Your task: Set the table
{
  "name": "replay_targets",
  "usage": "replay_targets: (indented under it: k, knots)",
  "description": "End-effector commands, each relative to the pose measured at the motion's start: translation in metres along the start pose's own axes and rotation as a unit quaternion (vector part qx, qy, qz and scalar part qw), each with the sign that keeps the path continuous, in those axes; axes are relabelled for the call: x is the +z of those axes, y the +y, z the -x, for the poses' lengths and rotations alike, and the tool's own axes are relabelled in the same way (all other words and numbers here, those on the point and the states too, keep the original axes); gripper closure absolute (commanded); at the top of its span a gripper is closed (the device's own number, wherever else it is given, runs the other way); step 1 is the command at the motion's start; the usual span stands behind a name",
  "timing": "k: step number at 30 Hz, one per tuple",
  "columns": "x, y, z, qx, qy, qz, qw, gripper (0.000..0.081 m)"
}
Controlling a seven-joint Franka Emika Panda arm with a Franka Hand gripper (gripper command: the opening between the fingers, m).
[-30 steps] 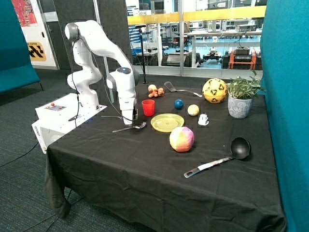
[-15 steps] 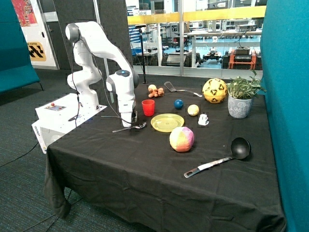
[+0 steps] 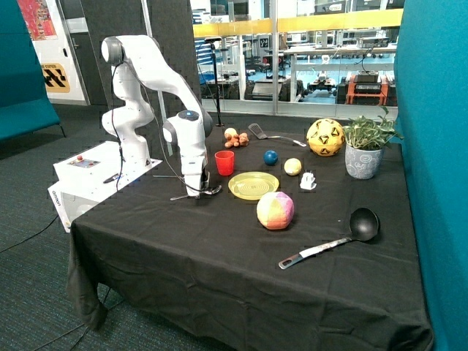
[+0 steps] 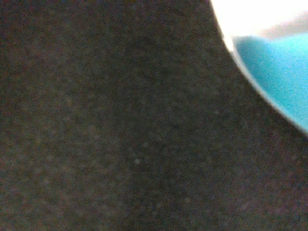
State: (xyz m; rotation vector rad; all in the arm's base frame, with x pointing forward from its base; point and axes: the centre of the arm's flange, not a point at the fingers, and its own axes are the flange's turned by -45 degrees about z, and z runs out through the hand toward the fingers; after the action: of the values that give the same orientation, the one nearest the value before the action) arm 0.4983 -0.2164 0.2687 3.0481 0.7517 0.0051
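Outside view: my hand (image 3: 196,191) down on spoon (image 3: 208,191) handle | spoon lies lengthwise toward plate (image 3: 254,185) | grip: cannot tell

No word, brand or number can be read with certainty. On the wall behind the robot hangs a yellow sign (image 3: 56,77) with a black pictogram, but no letters can be made out on it. Above it is a red poster (image 3: 36,17) with a pattern, and its writing is too small to read. The white box (image 3: 79,183) beside the worktop (image 3: 219,256) carries a small dark marking on its front edge, which is also unreadable. The wrist view shows no writing at all.
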Motion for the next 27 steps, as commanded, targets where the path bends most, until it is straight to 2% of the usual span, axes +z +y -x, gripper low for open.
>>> replay_targets:
  k: [1, 5, 8, 10, 13, 15, 27]
  knots:
    - [0.0037, 0.0071, 0.0014, 0.015, -0.0013, -0.00143, 0.9999, 0.0420]
    - [0.0037, 0.0089, 0.0025, 0.015, -0.0013, -0.00143, 0.9999, 0.0430]
    - [0.0037, 0.0086, 0.0027, 0.015, -0.0013, -0.00143, 0.9999, 0.0478]
    - [0.0037, 0.0079, 0.0022, 0.013, -0.0013, -0.00144, 0.9999, 0.0545]
    - [0.0037, 0.0067, 0.0002, 0.012, -0.0013, -0.00144, 0.9999, 0.0728]
    - [0.0037, 0.0060, -0.0010, 0.012, -0.0013, -0.00144, 0.9999, 0.0788]
    - [0.0037, 0.0022, -0.0054, 0.007, -0.0013, -0.00144, 1.0000, 0.0808]
